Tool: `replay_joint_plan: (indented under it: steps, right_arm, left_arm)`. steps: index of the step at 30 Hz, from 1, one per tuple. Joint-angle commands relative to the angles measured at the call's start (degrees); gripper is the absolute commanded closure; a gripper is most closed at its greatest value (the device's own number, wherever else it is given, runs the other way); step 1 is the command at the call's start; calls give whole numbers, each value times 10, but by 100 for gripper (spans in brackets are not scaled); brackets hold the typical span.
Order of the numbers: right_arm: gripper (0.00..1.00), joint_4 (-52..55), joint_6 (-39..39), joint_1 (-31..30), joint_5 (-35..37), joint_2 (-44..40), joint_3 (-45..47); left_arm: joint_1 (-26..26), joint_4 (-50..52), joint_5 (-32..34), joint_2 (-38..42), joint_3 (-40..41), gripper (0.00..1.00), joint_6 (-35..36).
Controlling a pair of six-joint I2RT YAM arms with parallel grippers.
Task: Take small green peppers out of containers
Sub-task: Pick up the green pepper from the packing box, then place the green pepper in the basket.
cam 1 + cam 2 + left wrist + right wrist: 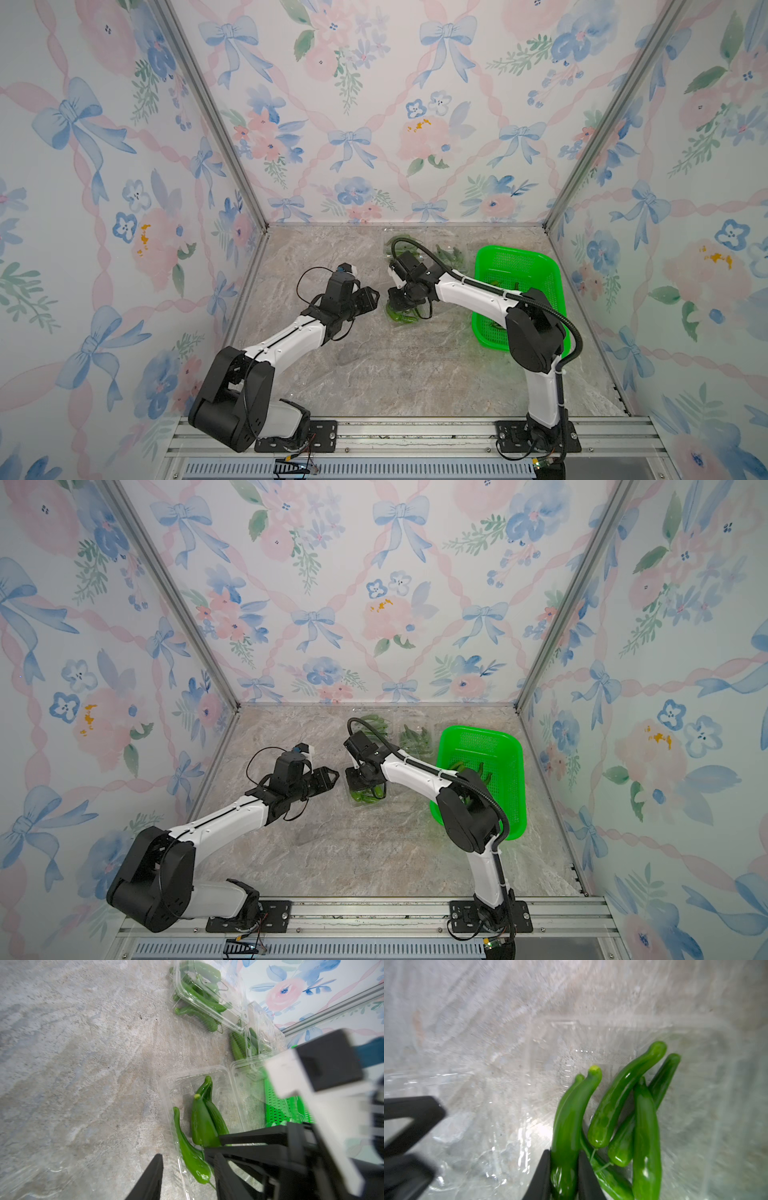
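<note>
Right gripper (564, 1159) is down inside the near tray (193, 1071), fingers pressed onto a pepper (571, 1122) at its thick end, one finger on each side. The pepper's curved tip points away from the wrist. The grip sits on the fat part of the body, likely because the skin is glossy and the narrow tip would slip. Several other peppers (623, 1105) lie bunched just beside it, touching one another, with thin stems crossing near the fingers, so a neighbour could drag along on the lift. Left gripper (189, 1155) hangs in the air just left of the tray with jaws spread. Both fingers are outside the wall; neither touches the plastic. Judged purpose: wait clear of the tray. Back trays (239, 1012) near the rear wall hold more peppers, with neither arm at them. Green basket (478, 746) stands on the right arm's side of the table (374, 374), a few loose peppers (461, 766) already in it. It reads as the drop-off, set close for a short carry. Task looks partway: the near tray is thinned out, the back ones are not yet started.
</note>
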State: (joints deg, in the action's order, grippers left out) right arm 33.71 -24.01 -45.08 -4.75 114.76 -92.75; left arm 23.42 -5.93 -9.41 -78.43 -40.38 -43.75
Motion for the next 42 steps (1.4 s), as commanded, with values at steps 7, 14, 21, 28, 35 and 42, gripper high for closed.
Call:
replay_joint_plan:
  steps: [7, 14, 21, 28, 35, 42]
  right_arm:
    - [87, -9, -9, 33, 15, -124, 56]
    - [87, -2, 0, 123, 40, -252, 137]
    - [86, 22, 14, 270, 10, -381, 214]
    - [85, 33, 37, 408, -18, -417, 281]
    - [83, -15, 40, 460, -28, -348, 319]
    - [65, -3, 25, 459, -18, -291, 323]
  left_arm:
    - [-4, 0, -16, -1, -31, 56, -3]
    - [45, 0, -14, -53, -112, 56, -1]
    - [138, 1, -11, -160, -228, 57, 2]
    - [208, 2, -19, -253, -323, 58, 0]
    - [238, 1, -25, -296, -361, 58, 0]
    - [240, 2, -20, -282, -347, 58, 2]
